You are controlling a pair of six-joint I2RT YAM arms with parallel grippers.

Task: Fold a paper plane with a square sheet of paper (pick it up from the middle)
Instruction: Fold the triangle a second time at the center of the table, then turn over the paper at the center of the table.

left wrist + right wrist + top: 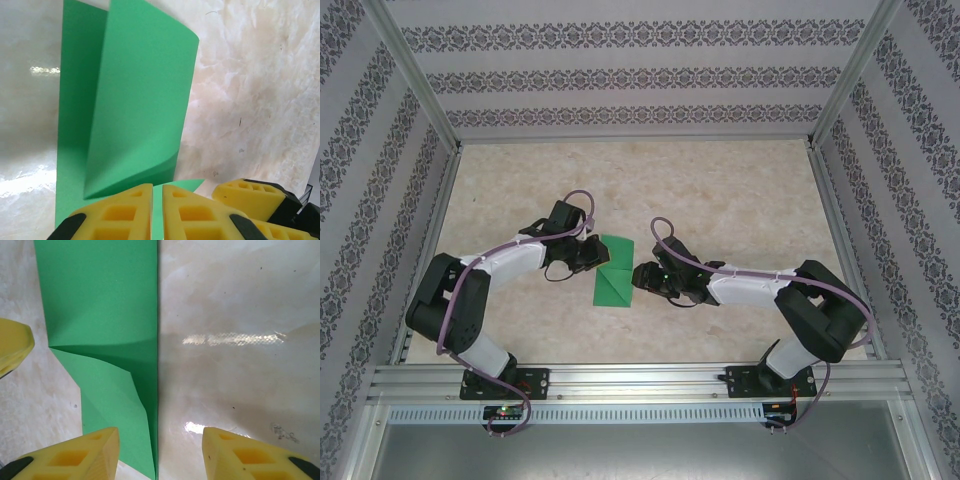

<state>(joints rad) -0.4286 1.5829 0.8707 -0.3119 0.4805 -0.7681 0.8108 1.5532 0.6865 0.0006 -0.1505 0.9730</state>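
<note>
Left hand (157, 189) sits with fingers nearly pressed together at the near edge of the square sheet of paper (613, 277), can't tell if it's actually pinching. Right hand (160, 432) is spread over the straight folded edge, probably to re-grip. Sheet lies mid-surface (720, 200) between both, one flap lifted.

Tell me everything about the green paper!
The paper is thin, plain bright green and partly folded: one long crease, a slanted corner fold, and one flap curling up. It lies on the marbled table. The left end effector sits nearly closed at its edge; the open right end effector straddles its straight edge.
</note>
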